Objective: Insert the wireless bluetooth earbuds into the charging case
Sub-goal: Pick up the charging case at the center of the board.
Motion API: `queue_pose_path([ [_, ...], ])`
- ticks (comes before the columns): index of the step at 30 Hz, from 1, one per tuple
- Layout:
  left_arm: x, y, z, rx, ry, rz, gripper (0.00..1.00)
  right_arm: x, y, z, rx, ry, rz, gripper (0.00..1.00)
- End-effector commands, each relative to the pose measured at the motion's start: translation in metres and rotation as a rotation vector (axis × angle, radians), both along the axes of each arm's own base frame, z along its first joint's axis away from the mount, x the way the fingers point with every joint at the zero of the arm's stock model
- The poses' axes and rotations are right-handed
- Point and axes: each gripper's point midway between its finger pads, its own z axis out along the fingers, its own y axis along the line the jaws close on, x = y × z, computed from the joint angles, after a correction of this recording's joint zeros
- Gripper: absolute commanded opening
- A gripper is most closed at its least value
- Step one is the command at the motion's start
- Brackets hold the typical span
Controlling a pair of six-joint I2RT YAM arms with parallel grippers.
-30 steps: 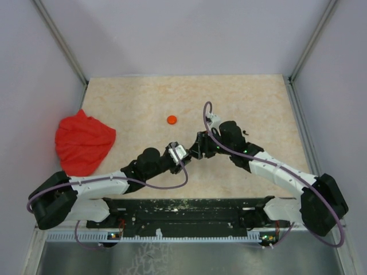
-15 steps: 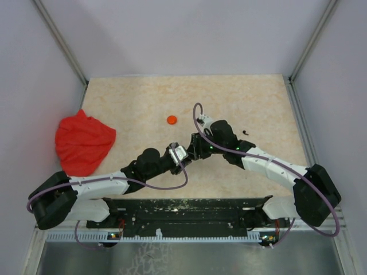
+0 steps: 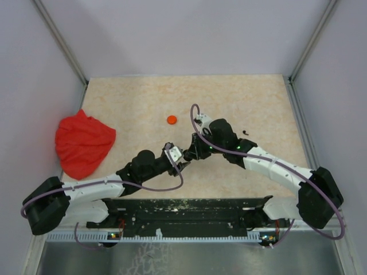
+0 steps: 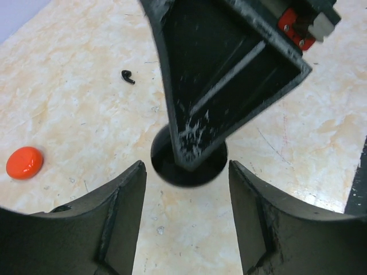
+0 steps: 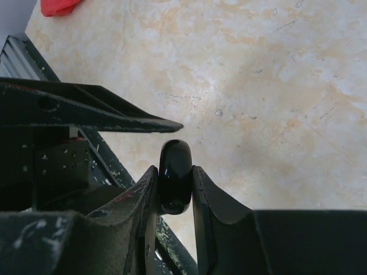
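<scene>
Jaws of right gripper (image 5: 174, 172) clamped on a black rounded piece (image 5: 175, 186), possibly the charging case; left gripper (image 4: 184, 171) jaws apart. One black earbud (image 4: 127, 76) loose on table (image 3: 132, 97), right of centre, well off every edge.

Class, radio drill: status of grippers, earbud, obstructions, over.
Left gripper open, empty. Right gripper shut on black disc. Black earbud loose on table, nothing touching it.

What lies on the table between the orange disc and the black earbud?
Nothing; left wrist view shows bare table between orange disc and black earbud.
</scene>
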Motion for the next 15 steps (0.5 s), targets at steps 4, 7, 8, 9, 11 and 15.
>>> queue_pose_path([
  [4,-0.017,0.010,0.017,-0.104,0.017,-0.027,0.72,0.016,-0.016,0.055,0.038,-0.192,-0.014,0.16],
  [7,-0.025,0.011,0.022,-0.132,0.045,-0.078,0.73,0.018,-0.025,0.066,0.095,-0.203,0.006,0.14],
  [8,-0.027,0.012,0.025,-0.148,0.058,-0.093,0.73,0.016,-0.027,0.069,0.113,-0.212,0.028,0.14],
  [9,-0.029,0.012,0.027,-0.164,0.068,-0.113,0.73,0.015,-0.028,0.072,0.122,-0.226,0.051,0.14],
  [11,-0.033,0.014,0.036,-0.206,0.089,-0.153,0.73,0.012,-0.029,0.076,0.120,-0.260,0.085,0.14],
  [15,-0.038,0.019,0.051,-0.280,0.139,-0.250,0.72,0.002,-0.027,0.082,0.132,-0.311,0.175,0.14],
])
